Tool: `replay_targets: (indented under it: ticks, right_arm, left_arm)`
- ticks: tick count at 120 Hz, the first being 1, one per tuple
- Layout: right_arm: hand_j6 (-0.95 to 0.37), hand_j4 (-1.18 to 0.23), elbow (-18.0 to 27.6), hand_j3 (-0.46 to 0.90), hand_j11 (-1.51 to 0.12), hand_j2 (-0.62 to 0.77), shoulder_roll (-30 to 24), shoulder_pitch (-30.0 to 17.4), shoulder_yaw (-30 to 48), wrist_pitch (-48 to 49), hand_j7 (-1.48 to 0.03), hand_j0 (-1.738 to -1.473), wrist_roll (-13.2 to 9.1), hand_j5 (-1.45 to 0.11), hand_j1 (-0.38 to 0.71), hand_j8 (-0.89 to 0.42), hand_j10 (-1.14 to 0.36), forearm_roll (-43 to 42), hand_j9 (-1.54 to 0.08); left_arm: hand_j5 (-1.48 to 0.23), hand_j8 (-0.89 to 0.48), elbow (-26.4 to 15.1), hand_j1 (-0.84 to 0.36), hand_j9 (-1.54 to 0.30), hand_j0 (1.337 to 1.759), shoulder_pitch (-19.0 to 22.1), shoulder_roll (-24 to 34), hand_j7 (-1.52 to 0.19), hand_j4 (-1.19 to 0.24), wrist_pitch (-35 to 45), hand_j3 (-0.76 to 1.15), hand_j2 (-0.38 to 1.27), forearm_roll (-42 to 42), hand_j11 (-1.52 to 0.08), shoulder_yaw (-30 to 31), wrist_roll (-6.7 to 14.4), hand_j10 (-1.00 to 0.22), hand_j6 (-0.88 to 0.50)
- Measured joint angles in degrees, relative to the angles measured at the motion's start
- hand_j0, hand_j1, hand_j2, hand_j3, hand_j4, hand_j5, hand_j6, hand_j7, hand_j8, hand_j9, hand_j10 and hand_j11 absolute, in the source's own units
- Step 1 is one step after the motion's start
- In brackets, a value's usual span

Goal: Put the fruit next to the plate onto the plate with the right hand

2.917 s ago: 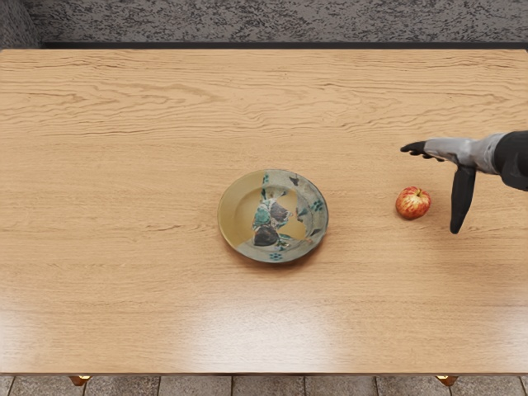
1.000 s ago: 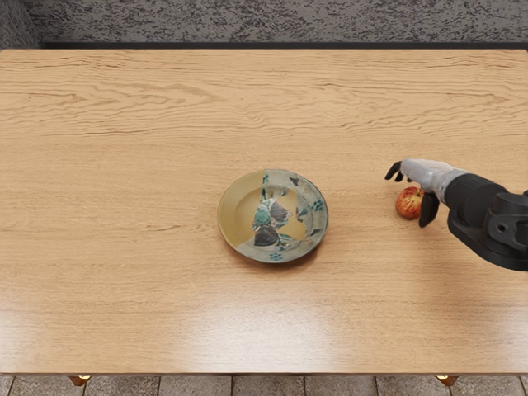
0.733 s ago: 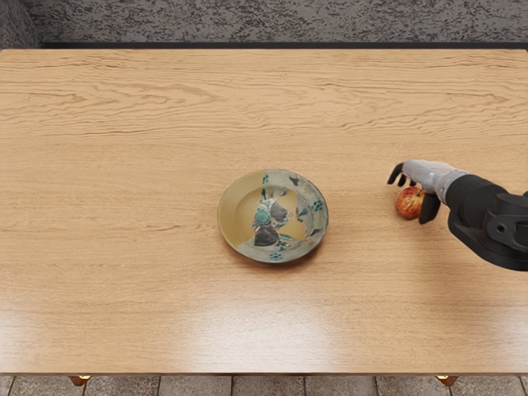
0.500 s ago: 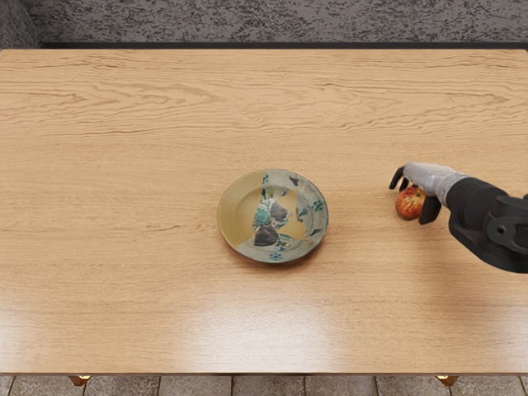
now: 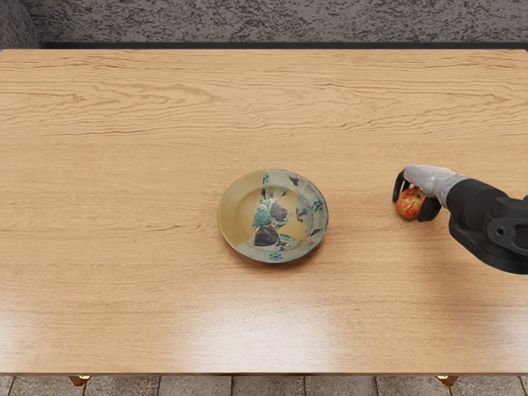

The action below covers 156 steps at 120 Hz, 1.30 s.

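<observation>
Right hand clasps the apple (fingers curled round it). A shallow grip could drop it short of the plate.

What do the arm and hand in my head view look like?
Only the right arm shows: a bulky, rounded, matte black forearm with a jointed housing. The right hand has a light grey back and black fingers. No cables, sleeves or markings are visible.
</observation>
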Motion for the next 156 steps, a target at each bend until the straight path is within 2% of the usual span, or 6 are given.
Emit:
replay_targets:
  ticks: [20,50,64,90,120,156]
  right_arm:
    - [-0.44,-0.64,0.0,0.00,-0.89,0.17,0.2,0.2,1.2,-0.1,-0.86,-1.650,0.1,-0.90,0.24,-0.38,-0.64,0.2,-0.89]
    - [-0.43,-0.64,-1.8,0.00,-0.91,0.20,3.4,0.6,4.8,0.1,-0.88,-1.654,0.1,-0.93,0.24,-0.38,-0.65,0.4,-0.91]
    - [-0.42,-0.64,-2.0,0.00,-0.93,0.22,4.1,2.4,6.4,0.6,-0.88,-1.656,0.1,-0.94,0.25,-0.37,-0.65,0.6,-0.92]
    - [-0.41,-0.64,0.2,0.00,-0.93,0.21,3.9,4.5,11.8,6.6,-0.89,-1.657,0.1,-0.95,0.26,-0.36,-0.65,0.9,-0.93]
    - [-0.41,-0.62,3.9,0.00,-0.95,0.35,5.0,4.7,16.0,11.9,-0.88,-1.658,0.1,-0.97,0.30,-0.36,-0.64,1.1,-0.94]
    - [-0.40,-0.61,4.6,0.00,-0.93,0.52,12.0,4.7,18.6,15.2,-0.87,-1.658,0.1,-0.97,0.38,-0.34,-0.63,1.3,-0.93]
  left_arm:
    - [0.00,0.00,0.0,0.35,0.00,1.658,0.0,0.0,0.00,0.00,0.0,0.00,0.00,0.0,0.00,0.0,0.0,0.00,0.00]
    - [0.00,0.00,0.0,0.35,0.00,1.658,0.0,0.0,0.00,0.00,0.0,0.00,0.00,0.0,0.00,0.0,0.0,0.00,0.00]
    - [0.00,0.00,0.0,0.35,0.00,1.658,0.0,0.0,0.00,0.00,0.0,0.00,0.00,0.0,0.00,0.0,0.0,0.00,0.00]
    - [0.00,0.00,0.0,0.35,0.00,1.658,0.0,0.0,0.00,0.00,0.0,0.00,0.00,0.0,0.00,0.0,0.0,0.00,0.00]
    - [0.00,0.00,0.0,0.35,0.00,1.658,0.0,0.0,0.00,0.00,0.0,0.00,0.00,0.0,0.00,0.0,0.0,0.00,0.00]
    - [0.00,0.00,0.0,0.35,0.00,1.658,0.0,0.0,0.00,0.00,0.0,0.00,0.00,0.0,0.00,0.0,0.0,0.00,0.00]
